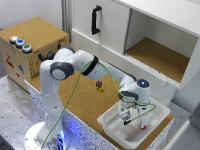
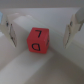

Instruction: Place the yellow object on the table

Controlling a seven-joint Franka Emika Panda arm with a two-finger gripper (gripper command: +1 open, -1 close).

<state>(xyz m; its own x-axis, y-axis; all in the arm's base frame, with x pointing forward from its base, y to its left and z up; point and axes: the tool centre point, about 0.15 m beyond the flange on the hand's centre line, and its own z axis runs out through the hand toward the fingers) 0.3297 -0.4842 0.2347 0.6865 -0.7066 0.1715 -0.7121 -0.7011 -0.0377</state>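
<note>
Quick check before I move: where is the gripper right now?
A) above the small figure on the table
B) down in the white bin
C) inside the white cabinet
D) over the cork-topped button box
B: in the exterior view the gripper reaches down inside the white bin, and the wrist view shows a red-orange cube between its fingers on the bin's floor.

The exterior view looks down from high up and well back, taking in the whole worktop [image 1: 85,102], the arm and the white bin [image 1: 132,127] at the worktop's corner on the exterior view's right. The wrist view faces straight down, very near, into that same bin [image 2: 20,67], between the jaws.
</note>
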